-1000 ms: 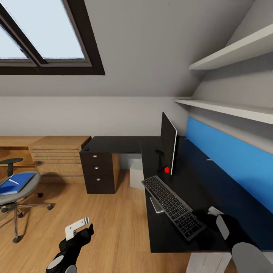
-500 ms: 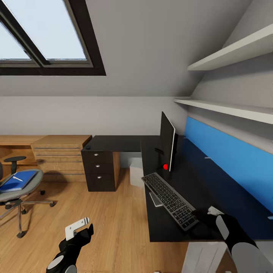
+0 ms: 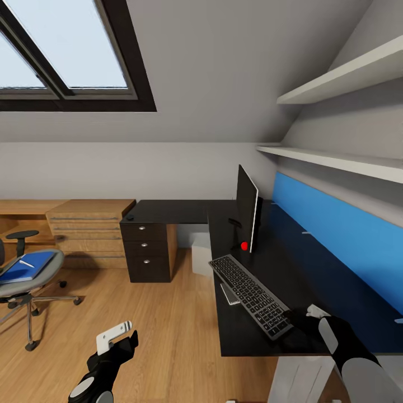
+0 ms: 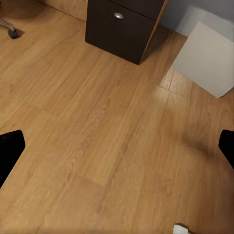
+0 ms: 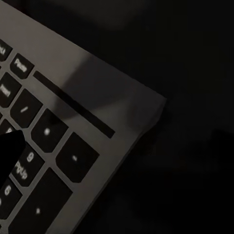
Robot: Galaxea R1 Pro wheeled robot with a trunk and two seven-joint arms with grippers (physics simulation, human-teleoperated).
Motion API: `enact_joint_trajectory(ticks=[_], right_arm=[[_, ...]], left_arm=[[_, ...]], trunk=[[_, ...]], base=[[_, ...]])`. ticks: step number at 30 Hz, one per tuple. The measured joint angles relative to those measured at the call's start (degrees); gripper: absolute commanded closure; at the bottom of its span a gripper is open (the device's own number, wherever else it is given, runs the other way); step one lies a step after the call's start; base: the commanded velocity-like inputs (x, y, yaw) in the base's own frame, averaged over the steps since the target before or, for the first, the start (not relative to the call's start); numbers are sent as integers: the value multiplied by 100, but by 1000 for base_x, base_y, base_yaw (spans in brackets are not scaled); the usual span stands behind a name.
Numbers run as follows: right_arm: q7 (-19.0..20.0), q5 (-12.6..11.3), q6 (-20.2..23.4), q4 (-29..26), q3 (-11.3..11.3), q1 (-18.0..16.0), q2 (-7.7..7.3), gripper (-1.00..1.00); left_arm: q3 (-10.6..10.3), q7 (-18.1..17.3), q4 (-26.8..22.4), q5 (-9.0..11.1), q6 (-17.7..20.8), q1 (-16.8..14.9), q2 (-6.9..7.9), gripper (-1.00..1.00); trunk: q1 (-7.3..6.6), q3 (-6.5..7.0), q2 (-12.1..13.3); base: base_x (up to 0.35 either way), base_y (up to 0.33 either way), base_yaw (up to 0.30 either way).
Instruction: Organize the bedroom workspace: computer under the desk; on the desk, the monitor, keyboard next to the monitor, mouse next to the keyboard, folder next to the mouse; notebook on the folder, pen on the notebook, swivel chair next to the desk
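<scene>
keyboard (image 3: 249,295) on desk (image 3: 246,336) | right fingers (image 5: 9,148) at its corner, grip unclear | left fingers (image 4: 10,151) spread over floor (image 4: 107,136)

A black table (image 3: 184,212) with black drawers (image 3: 146,253) and round silver knobs runs beneath a bright blue back panel (image 3: 341,240) and white shelves (image 3: 336,159). On it stand a black monitor (image 3: 246,207) with a pale back rim and a red dot at its foot, and a silver-grey keyboard (image 3: 250,294) with dark keys marked in white. A light-grey computer (image 3: 200,254) sits on the honey-coloured wood-grain floor (image 3: 168,324). The grey swivel chair (image 3: 25,280), with black armrests, carries a bright blue folder (image 3: 25,267) topped by a white pen (image 3: 26,263). A light-wood drawer chest (image 3: 87,226) lines the pale grey wall, below a dark-framed skylight (image 3: 67,61). The left hand (image 3: 115,336) is black with a white bracket-like piece; the right hand (image 3: 305,322) is black too.
</scene>
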Motion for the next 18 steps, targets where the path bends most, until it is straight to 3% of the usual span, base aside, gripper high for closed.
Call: enact_joint_trajectory(ticks=[18], right_arm=[[-15, 58, -45, -32, 0, 5, 0, -100]], left_arm=[[0, 0, -1, 6, 0, -4, -1, -100]], trunk=[[0, -1, 0]], base=[[0, 0, 0]])
